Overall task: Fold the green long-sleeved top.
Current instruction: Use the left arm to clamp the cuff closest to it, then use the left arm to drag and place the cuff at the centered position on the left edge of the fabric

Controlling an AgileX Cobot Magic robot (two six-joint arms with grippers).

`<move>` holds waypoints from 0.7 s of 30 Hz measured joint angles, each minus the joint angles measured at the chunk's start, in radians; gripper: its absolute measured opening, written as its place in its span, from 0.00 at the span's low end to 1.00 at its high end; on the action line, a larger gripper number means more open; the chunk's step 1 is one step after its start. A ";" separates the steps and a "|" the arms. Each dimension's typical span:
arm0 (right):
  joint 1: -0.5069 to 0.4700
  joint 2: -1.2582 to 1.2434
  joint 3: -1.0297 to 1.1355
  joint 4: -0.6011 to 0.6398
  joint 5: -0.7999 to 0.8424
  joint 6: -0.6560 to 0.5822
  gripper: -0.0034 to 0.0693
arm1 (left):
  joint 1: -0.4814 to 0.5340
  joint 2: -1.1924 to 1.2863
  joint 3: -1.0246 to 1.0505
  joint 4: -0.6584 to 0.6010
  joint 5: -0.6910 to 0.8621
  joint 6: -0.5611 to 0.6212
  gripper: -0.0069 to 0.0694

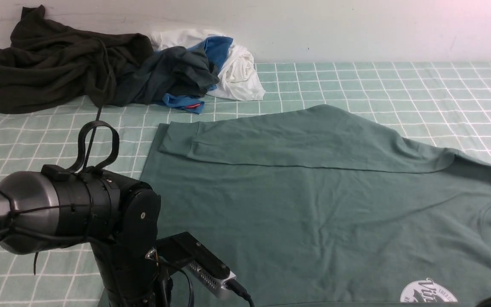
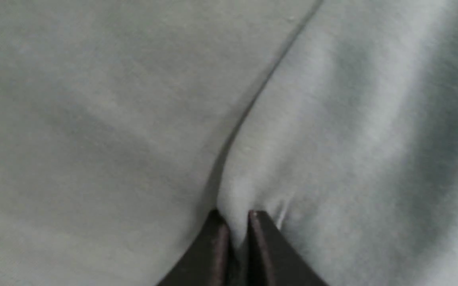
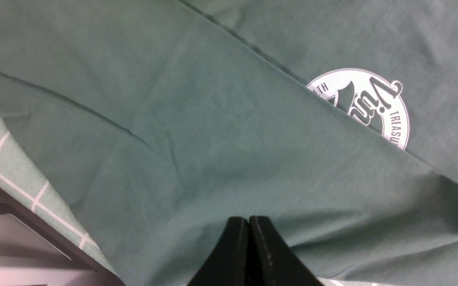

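Green top (image 2: 332,119) in left hand (image 2: 235,223)

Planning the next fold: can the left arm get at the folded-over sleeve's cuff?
Probably, once it lets go: nothing lies on the cuff or between it and the left arm, but its jaws are shut on the green top.

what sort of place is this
Probably a robot clothes-folding test station: a green checked cloth as work surface, the green long-sleeved top spread on it, other clothes heaped by the wall.

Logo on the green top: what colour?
White logo on the green long-sleeved top; clearest in right wrist view.
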 joint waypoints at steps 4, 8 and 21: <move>0.000 0.000 0.000 -0.001 -0.032 0.000 0.03 | -0.001 -0.047 -0.090 0.036 0.044 0.000 0.13; 0.000 0.000 0.000 -0.025 -0.080 0.001 0.03 | -0.001 -0.070 -0.210 0.092 0.097 0.001 0.13; 0.000 0.003 0.000 -0.111 -0.194 0.061 0.03 | 0.005 0.090 -0.652 0.300 0.248 -0.001 0.13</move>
